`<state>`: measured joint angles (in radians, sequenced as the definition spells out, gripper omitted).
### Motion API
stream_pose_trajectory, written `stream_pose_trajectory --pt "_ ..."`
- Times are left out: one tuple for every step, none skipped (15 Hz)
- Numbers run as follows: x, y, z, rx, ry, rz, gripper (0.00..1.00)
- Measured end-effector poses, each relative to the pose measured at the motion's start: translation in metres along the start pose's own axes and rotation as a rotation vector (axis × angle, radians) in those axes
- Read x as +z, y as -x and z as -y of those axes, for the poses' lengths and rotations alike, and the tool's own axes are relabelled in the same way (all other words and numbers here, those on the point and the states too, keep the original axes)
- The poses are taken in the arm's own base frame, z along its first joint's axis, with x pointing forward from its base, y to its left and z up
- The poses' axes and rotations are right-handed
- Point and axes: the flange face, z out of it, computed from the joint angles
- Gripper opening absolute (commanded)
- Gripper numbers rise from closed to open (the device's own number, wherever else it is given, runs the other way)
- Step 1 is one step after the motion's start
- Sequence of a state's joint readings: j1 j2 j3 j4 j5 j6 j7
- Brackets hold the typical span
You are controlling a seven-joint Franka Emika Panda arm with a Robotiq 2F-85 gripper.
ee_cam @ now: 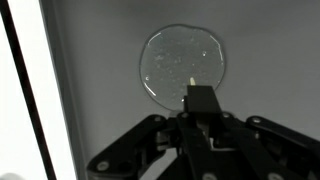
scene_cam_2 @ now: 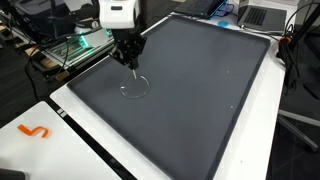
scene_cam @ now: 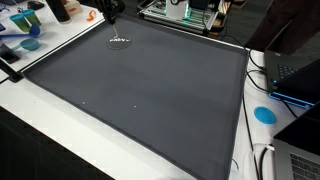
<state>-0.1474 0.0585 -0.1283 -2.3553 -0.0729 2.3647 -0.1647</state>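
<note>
A round clear disc, like a glass lid or a wet ring, lies on the dark grey mat (scene_cam_2: 200,100) in both exterior views (scene_cam: 119,42) (scene_cam_2: 134,87). It also shows in the wrist view (ee_cam: 175,60). My gripper (scene_cam_2: 131,60) hangs just above the disc's far edge. In the wrist view the gripper (ee_cam: 200,112) is shut on a thin pale stick whose tip points at the disc's lower right part. I cannot tell whether the tip touches the disc. Only the gripper's lower end (scene_cam: 113,10) shows at the top of an exterior view.
The mat (scene_cam: 150,90) covers most of a white table (scene_cam: 50,140). Blue objects (scene_cam: 25,35) stand at one corner. A laptop (scene_cam: 295,75), a blue round disc (scene_cam: 265,114) and cables lie beside the mat. An orange squiggle (scene_cam_2: 35,131) lies on the white table edge. Lit equipment (scene_cam_2: 70,50) stands behind.
</note>
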Motion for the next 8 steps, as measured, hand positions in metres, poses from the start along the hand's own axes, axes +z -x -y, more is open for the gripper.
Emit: stream_pose_trajectory --pt "0.004 -0.001 0.000 -0.001 0.000 -0.003 0.04" --pt "0.007 -0.003 -0.001 -0.003 0.001 -0.006 0.04" --pt "0.011 -0.004 -0.001 -0.004 0.002 -0.010 0.04" --pt "0.013 -0.005 -0.001 -0.005 0.003 -0.013 0.04" --pt "0.016 -0.006 -0.002 -0.005 0.004 -0.015 0.04" --pt "0.019 -0.006 -0.002 -0.005 0.005 -0.016 0.04" --pt "0.022 -0.007 -0.003 -0.006 0.005 -0.015 0.04" --pt "0.024 -0.007 -0.003 -0.006 0.006 -0.014 0.04"
